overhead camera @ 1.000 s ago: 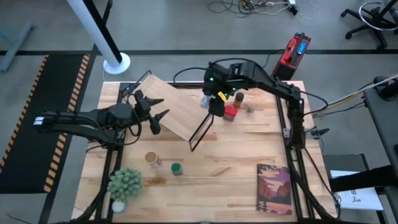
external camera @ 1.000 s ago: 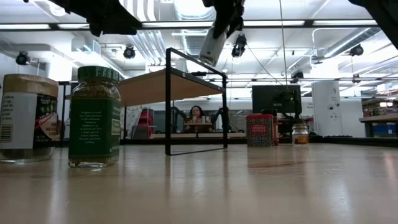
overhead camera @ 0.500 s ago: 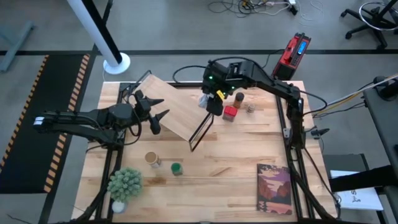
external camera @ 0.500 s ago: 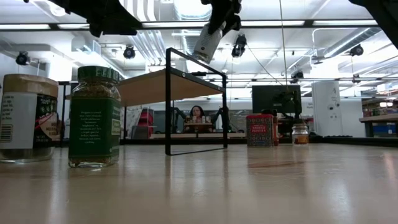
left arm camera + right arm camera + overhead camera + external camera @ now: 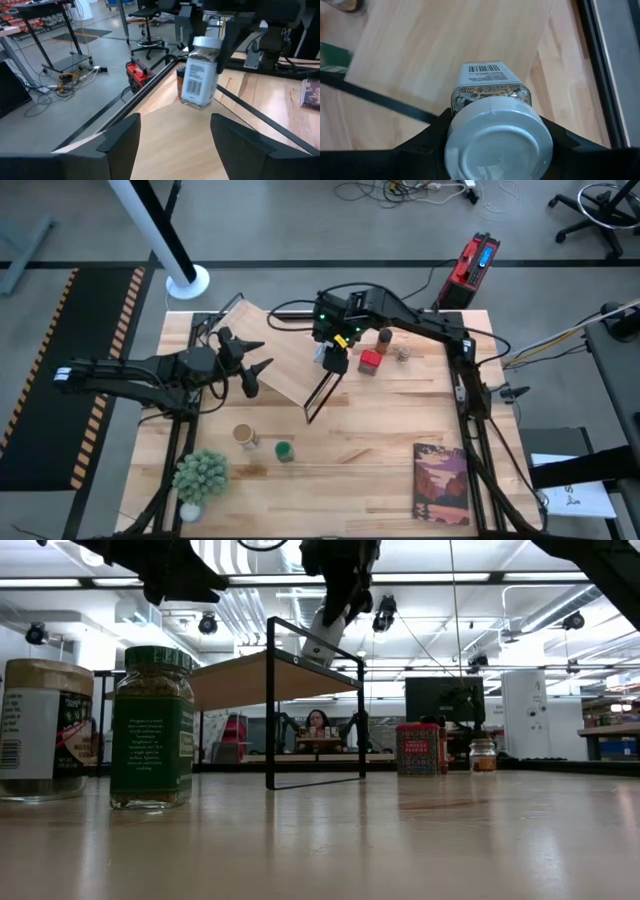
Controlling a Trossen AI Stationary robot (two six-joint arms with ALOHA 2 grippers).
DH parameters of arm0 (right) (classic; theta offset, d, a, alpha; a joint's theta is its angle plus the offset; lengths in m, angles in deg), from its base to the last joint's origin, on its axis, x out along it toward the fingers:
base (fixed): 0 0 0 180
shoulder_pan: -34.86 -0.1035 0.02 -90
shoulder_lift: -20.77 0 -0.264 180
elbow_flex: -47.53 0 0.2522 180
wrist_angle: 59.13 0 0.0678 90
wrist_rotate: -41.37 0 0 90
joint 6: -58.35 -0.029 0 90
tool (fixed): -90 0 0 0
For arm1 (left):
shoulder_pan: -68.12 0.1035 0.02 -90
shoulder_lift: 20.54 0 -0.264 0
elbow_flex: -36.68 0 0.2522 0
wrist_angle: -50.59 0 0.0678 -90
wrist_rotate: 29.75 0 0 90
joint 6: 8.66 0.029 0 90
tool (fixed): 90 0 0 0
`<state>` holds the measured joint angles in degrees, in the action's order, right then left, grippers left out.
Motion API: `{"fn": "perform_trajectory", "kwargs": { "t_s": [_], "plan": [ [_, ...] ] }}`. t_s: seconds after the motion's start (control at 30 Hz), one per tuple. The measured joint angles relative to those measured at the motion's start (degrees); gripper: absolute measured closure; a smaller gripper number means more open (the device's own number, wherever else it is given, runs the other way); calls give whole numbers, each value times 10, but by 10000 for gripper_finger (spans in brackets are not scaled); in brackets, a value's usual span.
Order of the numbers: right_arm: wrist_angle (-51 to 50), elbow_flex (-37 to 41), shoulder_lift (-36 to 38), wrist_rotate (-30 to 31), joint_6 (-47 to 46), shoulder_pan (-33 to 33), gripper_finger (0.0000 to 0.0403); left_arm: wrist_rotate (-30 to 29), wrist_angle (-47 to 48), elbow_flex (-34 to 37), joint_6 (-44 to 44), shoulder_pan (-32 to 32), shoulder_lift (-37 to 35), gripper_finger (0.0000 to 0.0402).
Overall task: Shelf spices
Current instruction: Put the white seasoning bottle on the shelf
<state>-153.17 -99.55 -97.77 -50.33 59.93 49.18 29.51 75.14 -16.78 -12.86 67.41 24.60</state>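
My right gripper (image 5: 333, 350) is shut on a white-lidded spice jar (image 5: 200, 72), which is over the shelf's pale plank (image 5: 280, 350) near its black frame end (image 5: 322, 395). My left gripper (image 5: 250, 366) stands open by the plank's left part with nothing between its fingers. A brown jar (image 5: 384, 337), a red tin (image 5: 370, 361) and a small jar (image 5: 402, 354) stand upright on the table right of the shelf. A tan-topped jar (image 5: 244, 436) and a green-lidded jar (image 5: 284, 451) stand on the table nearer the front. My right gripper pinches the jar at its white lid (image 5: 495, 145), one finger (image 5: 432, 137) on each side. The fingers come from above, slanting down. The jar hangs below them, lid up and tilted, its base (image 5: 318, 652) just over the plank; whether it touches the plank I cannot tell.
A potted plant (image 5: 200, 476) stands at the front left corner and a book (image 5: 441, 483) lies at the front right. Bare tabletop lies between the shelf frame and the book. A red device (image 5: 470, 265) sits beyond the far right edge.
My right gripper has carried the white-lidded jar down and toward the table's left, from above the black frame down to the level of the shelf's plank. The jar stays tilted in the hold.
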Motion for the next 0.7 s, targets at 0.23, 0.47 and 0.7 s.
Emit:
{"fn": "perform_trajectory", "kwargs": {
  "t_s": [0.23, 0.47, 0.7],
  "plan": [
    [9, -2, -10, -3, 9, 1, 222, 3, 1, 0, -9, 0, 1, 176],
    [9, -3, -19, -3, 10, 1, 222, 15, 2, 0, -13, 0, 1, 168],
    [2, -3, -21, -3, 15, 1, 222, 15, 4, 0, -13, 0, 1, 175]
  ]
}}
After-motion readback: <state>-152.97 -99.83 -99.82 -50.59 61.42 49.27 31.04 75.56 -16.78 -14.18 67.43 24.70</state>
